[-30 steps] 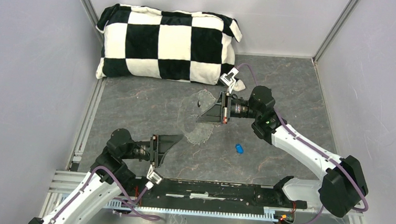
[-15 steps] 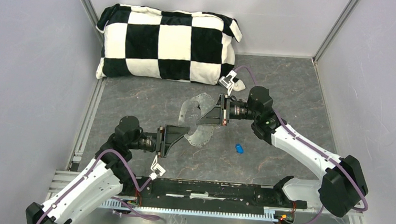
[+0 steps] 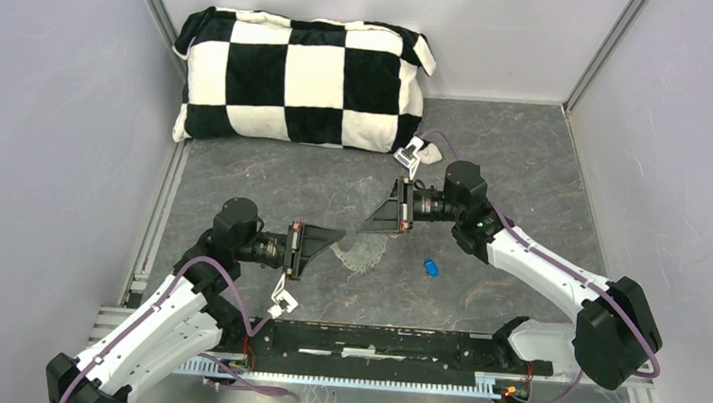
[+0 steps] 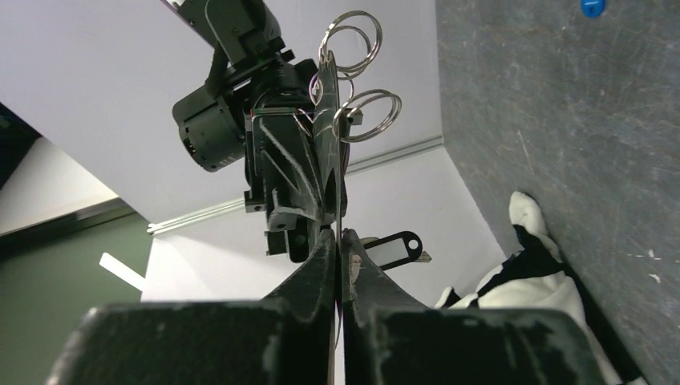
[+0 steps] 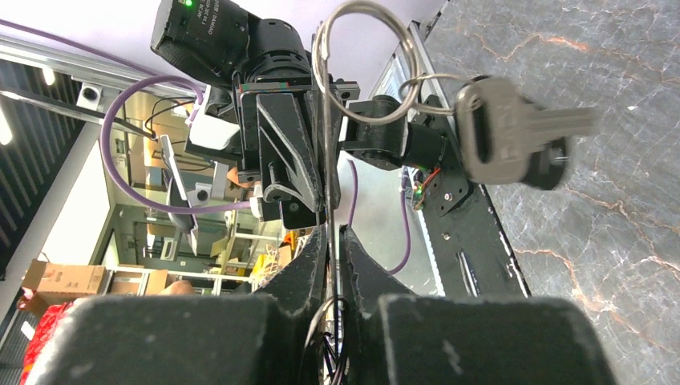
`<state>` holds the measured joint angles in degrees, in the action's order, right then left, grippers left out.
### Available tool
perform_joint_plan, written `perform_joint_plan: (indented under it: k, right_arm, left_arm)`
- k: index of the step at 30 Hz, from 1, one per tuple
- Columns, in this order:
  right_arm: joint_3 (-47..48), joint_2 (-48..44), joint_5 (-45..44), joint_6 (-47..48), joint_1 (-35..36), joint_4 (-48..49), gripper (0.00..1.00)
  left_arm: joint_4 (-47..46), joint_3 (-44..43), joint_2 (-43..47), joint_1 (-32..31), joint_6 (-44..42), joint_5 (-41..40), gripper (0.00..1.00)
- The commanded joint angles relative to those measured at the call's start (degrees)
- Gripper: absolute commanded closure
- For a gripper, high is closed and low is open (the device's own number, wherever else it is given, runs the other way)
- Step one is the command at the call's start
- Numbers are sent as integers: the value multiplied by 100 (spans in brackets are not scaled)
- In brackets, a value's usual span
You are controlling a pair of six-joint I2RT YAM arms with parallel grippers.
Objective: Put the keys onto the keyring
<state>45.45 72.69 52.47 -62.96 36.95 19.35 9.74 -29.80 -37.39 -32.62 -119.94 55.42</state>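
The keyring [image 3: 366, 252] is held up at mid-scene, pinched between both hands. The left hand [image 3: 338, 235] is closed tight on its left part and the right hand [image 3: 364, 228] on its far-right part. The blue-headed key [image 3: 431, 267] is observed lying on the desk [image 3: 525, 175], near the ring on its right, untouched.

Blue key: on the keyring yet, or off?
Off. The blue key lies alone on the table, apart from the keyring.

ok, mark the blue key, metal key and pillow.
blue key [image 3: 431, 267], top view, on its plastic head.
metal key [image 5: 505, 128], right wrist view, on its head.
pillow [image 3: 316, 77], top view, on a white square.
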Motion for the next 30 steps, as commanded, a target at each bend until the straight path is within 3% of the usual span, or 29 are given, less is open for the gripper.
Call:
perform_joint_plan:
  k: [1, 3, 7, 12, 13, 15, 19, 25, 30]
  right_arm:
    - [73, 17, 4, 171, 40, 327, 83]
    - [116, 31, 50, 279, 39, 298, 73]
    - [223, 8, 220, 673, 42, 76, 61]
    - [541, -165, 413, 1959, 34, -1162, 39]
    - [605, -205, 405, 2247, 36, -1533, 33]
    - [692, -357, 409, 2894, 32, -2208, 2]
    - [638, -663, 269, 3717, 28, -3126, 2]
    - [1218, -1007, -614, 5633, 27, -5299, 2]
    - [1667, -1585, -1651, 6932, 66, -5763, 2]
  left_arm:
    - [727, -443, 53, -24, -2900, 250, 98]
    - [1068, -540, 126, -25, -2662, 194, 98]
    - [1228, -628, 293, -23, -1410, -42, 98]
    - [1244, -908, 302, -24, 179, -322, 98]
    - [1244, -956, 313, -23, 421, -340, 98]
    - [1258, -1052, 328, -24, 919, -377, 98]
    - [1608, -1191, 376, -24, 1258, -524, 98]
    - [1660, -1424, 425, -18, 2407, -624, 98]
    - [1755, -1774, 332, -23, 3619, -431, 98]
